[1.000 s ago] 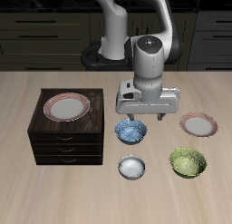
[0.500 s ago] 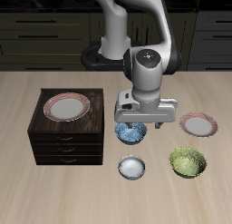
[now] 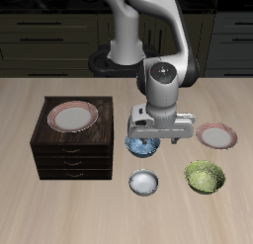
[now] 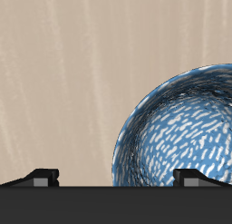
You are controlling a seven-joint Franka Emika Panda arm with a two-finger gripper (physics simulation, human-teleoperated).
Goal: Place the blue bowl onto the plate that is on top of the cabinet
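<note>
1. the gripper (image 3: 150, 142) hangs low at the middle of the exterior frame, its body covering the rear part of the blue bowl (image 3: 142, 146); most of the bowl shows beneath it.
2. in the wrist view the blue bowl (image 4: 180, 128) is cut off by the frame edge, and both fingertips show, standing wide apart with nothing held between them.
3. the blue bowl sits on the bench (image 3: 30, 100) just beside the cabinet (image 3: 71, 149), which fills the left middle of the frame.
4. the plate (image 3: 73, 116) lies flat on the cabinet top, uncovered and inside its edges.
5. a white-grey bowl (image 3: 144, 182) sits near, below the blue bowl in the frame; a green leafy bowl (image 3: 205, 176) lower right; a second red-rimmed plate (image 3: 215, 136) at the right.
6. bare bench shows along the lower left and upper right of the frame.
</note>
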